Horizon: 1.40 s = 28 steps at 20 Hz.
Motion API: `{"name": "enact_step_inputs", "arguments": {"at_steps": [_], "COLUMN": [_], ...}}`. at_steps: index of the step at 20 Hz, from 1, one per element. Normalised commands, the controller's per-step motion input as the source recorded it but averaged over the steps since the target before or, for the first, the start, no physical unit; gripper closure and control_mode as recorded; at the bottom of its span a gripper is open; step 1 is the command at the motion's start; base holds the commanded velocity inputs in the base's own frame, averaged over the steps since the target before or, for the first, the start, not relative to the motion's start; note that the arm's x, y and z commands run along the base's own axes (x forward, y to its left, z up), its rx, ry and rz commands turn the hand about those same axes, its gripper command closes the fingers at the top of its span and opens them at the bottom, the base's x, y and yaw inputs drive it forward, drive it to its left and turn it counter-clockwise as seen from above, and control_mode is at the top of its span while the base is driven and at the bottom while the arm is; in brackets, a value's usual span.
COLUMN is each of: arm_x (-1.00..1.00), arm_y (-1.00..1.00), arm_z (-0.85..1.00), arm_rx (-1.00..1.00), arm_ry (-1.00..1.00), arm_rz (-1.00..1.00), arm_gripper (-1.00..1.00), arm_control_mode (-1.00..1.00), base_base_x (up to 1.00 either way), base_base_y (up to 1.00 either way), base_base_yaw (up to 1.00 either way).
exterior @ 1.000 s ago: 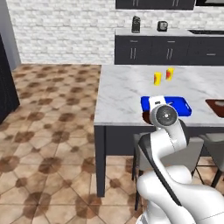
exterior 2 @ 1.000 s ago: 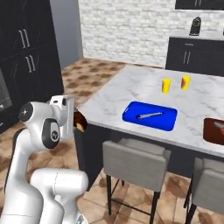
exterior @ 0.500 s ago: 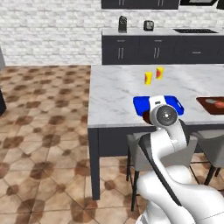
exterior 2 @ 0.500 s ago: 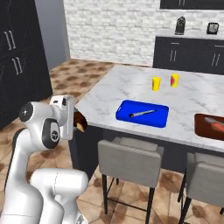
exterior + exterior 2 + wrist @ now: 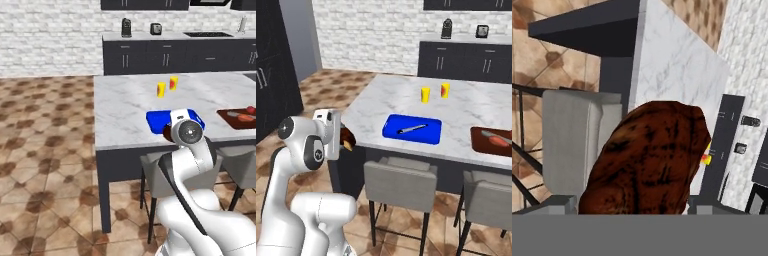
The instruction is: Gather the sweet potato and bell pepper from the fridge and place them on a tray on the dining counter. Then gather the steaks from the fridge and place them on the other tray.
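Observation:
My gripper is shut on a steak, a red-brown piece of meat that fills the middle of the hand view. From the right base view the steak juts from the gripper just short of the near left corner of the dining counter. A blue tray with a grey utensil lies near the counter's front edge. A dark red tray sits further right with a small red item on it. The fridge is the tall grey slab at far left.
Two yellow cups stand mid-counter. Grey stools are tucked under the counter's front edge, close to my arm. Dark cupboards line the left, and dark wall cabinets with small appliances run along the back.
The whole picture has shifted: the base has driven, and the counter now sits closer and more central. The arm keeps its pose with the steak in the gripper.

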Motion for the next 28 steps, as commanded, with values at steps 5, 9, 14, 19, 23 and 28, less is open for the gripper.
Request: {"name": "enact_step_inputs", "arguments": {"at_steps": [5,9,14,19,23,28], "arm_x": [0.00,0.00,0.00,0.00,0.00,0.00], "arm_y": [0.00,0.00,0.00,0.00,0.00,0.00], "arm_z": [0.00,0.00,0.00,0.00,0.00,0.00], "arm_rx": [0.00,0.00,0.00,0.00,0.00,0.00], "arm_ry": [0.00,0.00,0.00,0.00,0.00,0.00], "arm_rz": [0.00,0.00,0.00,0.00,0.00,0.00], "arm_gripper": [1.00,1.00,1.00,1.00,1.00,1.00], "arm_control_mode": [1.00,1.00,1.00,1.00,1.00,1.00], "base_base_x": [0.37,0.37,0.32,0.29,0.30,0.30], "base_base_y": [0.26,0.28,0.19,0.18,0.17,0.17], "base_base_yaw": [-0.17,-0.16,-0.15,-0.14,-0.14,-0.12]}}
